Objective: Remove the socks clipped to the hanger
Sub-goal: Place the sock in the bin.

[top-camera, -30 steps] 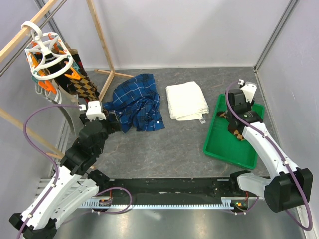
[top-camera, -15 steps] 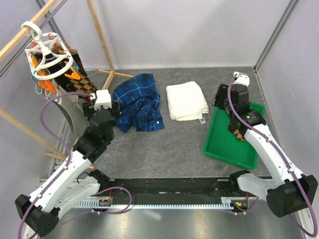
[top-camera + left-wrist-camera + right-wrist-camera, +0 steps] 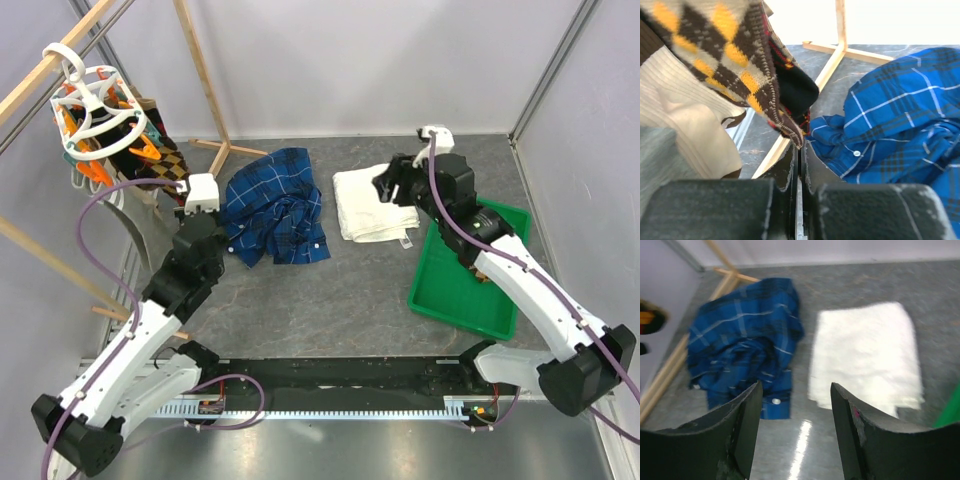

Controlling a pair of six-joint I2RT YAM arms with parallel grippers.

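Socks (image 3: 158,168) hung clipped on the hanger (image 3: 95,112), far left
Left gripper (image 3: 799,152) was shut right at the argyle toe, couldn't tell if pinching it; right gripper (image 3: 795,395) gaped empty above the towel (image 3: 865,352).

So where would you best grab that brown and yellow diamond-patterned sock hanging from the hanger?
Pinch the argyle sock at its loose bottom corner, coming from below. Its top is clipped up at the hanger, so the low end dangles free and tapers thin enough for narrow fingers. The left gripper looks shut on just that corner.
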